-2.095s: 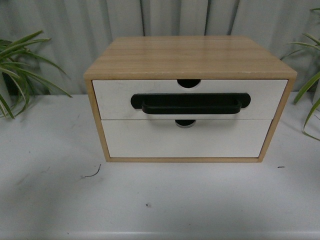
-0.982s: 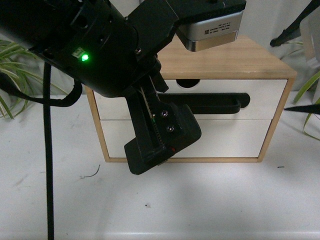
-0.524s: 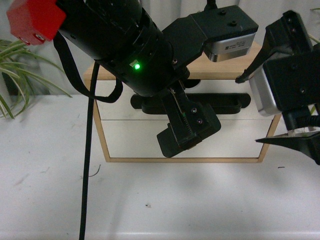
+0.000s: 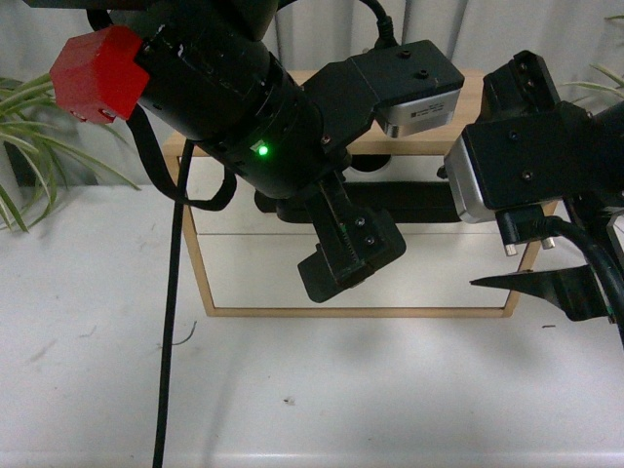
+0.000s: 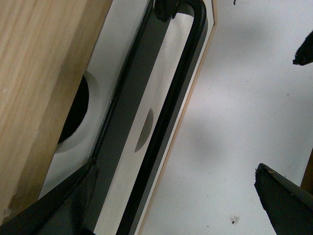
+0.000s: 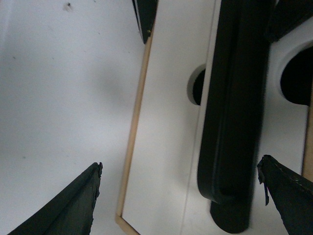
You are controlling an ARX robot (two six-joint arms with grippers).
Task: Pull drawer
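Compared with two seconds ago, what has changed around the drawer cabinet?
Both arms came into view: the left gripper swung down in front of the drawer, and the right gripper came in from the right. Both are open, facing the black handle; nothing is held. The drawer looks shut and the cabinet has not moved.

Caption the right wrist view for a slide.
Open right gripper facing the black handle of the drawer, not yet closed on it.

Tiny printed label [image 4: 427,116] on the left arm's silver wrist module [image 4: 414,105], too small to read
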